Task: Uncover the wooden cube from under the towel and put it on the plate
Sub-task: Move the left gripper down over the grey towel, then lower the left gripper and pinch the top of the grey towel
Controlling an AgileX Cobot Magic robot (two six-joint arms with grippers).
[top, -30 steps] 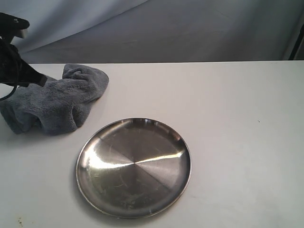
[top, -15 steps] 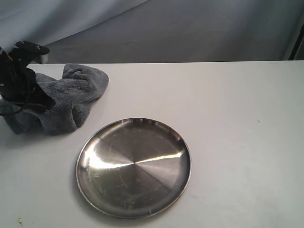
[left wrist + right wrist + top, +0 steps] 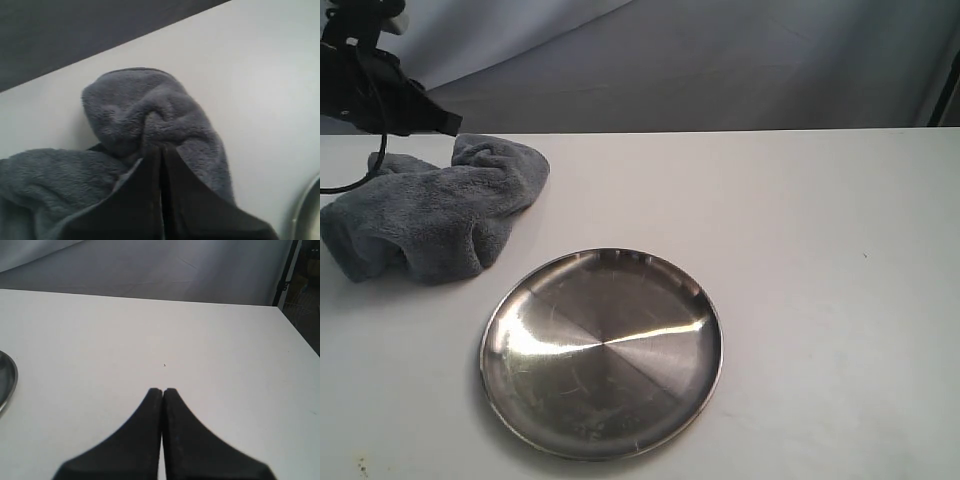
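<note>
Grey drape behind a white desk (image 3: 820, 250).

Exterior: towel (image 3: 440, 210) bunched near the far-left corner. Cube unseen, presumably beneath it. Plate (image 3: 602, 352) by the front edge. The left claw (image 3: 448, 124) hovers over the towel's far side and belongs to the only arm in view.

Left wrist: jaws pressed together, empty, tips at a towel fold.

Right wrist: right claw (image 3: 162, 391) closed, empty, over the desk.

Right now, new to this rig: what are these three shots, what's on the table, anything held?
It is a robot with two arms, each ending in a gripper. The exterior view shows the table: a towel bunched at left, an empty plate nearer the camera. The dark shape top left is the left arm. The other two views come from wrist cameras. The left gripper is shut above the towel; the right gripper is shut over the table. Neither visibly holds anything. No cube shows.
</note>
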